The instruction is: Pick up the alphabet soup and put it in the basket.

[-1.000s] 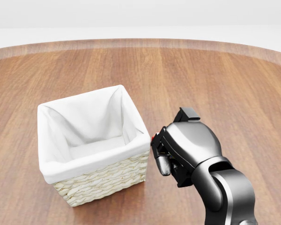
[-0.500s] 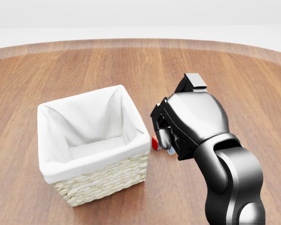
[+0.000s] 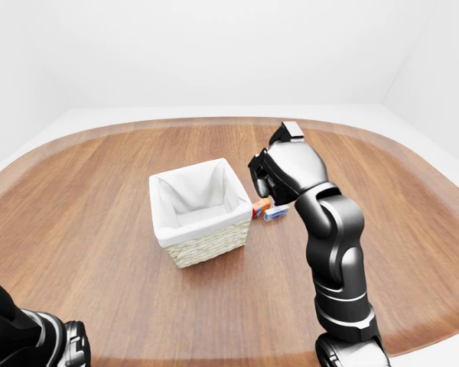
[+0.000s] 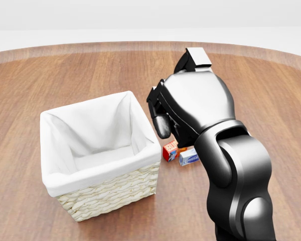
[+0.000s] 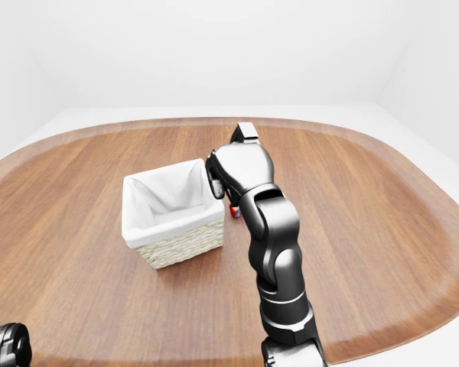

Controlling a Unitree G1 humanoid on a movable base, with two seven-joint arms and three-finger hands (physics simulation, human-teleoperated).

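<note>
Your right hand hangs at centre frame in the head view, fingers curled, holding nothing I can see. The alphabet soup lies on the table just right of the basket, beside a small blue-white box

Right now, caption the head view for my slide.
Right hand raised beside the empty lined basket; small red and blue-white items lie on the table.
</note>
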